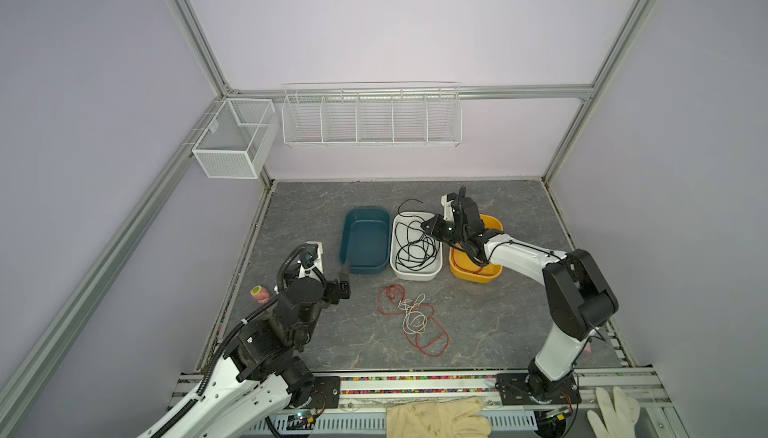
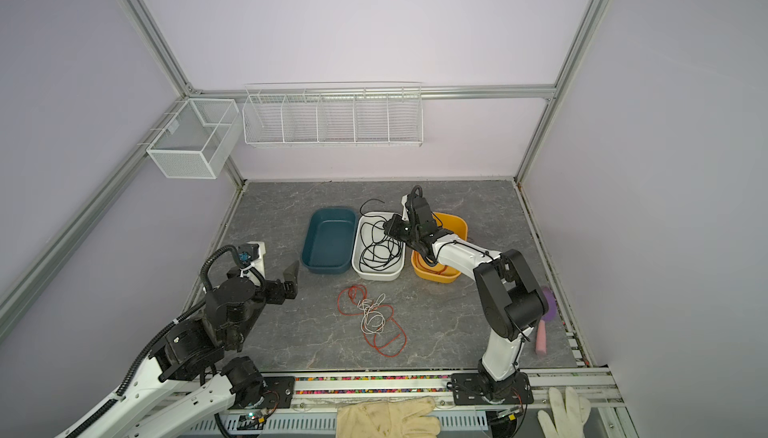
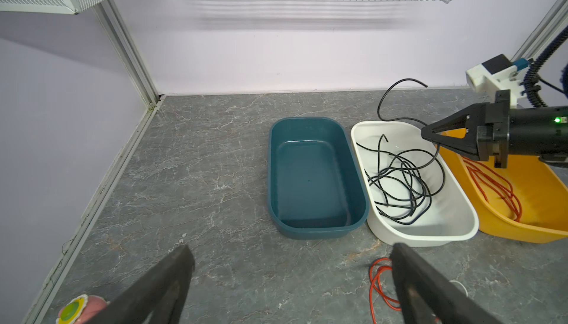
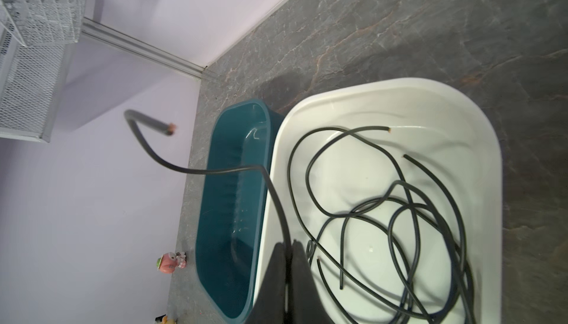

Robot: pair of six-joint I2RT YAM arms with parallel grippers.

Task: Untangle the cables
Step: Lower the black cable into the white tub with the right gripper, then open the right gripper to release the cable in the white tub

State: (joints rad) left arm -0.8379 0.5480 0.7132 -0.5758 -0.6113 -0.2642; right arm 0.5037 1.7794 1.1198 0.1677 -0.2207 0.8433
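Note:
A loose tangle of red and white cables (image 1: 412,316) (image 2: 374,315) lies on the grey table in front of the tubs. Several loops of black cable (image 1: 415,249) (image 3: 399,181) lie in the white tub (image 1: 417,277). My right gripper (image 1: 426,225) (image 4: 287,247) hovers over that tub's right rim, shut on one black cable strand whose free end (image 4: 170,129) arcs up and out past the tub. Red cable (image 3: 495,184) lies in the orange tub (image 1: 473,275). My left gripper (image 3: 292,250) (image 2: 291,274) stands wide open and empty, near the blue tub's front left corner.
The blue tub (image 1: 365,267) stands left of the white one with nothing in it. A small pink toy (image 1: 259,294) sits at the table's left edge and a pink-handled brush (image 2: 545,324) at the right edge. Wire baskets (image 1: 370,118) hang on the back wall. Gloves (image 1: 436,417) lie in front.

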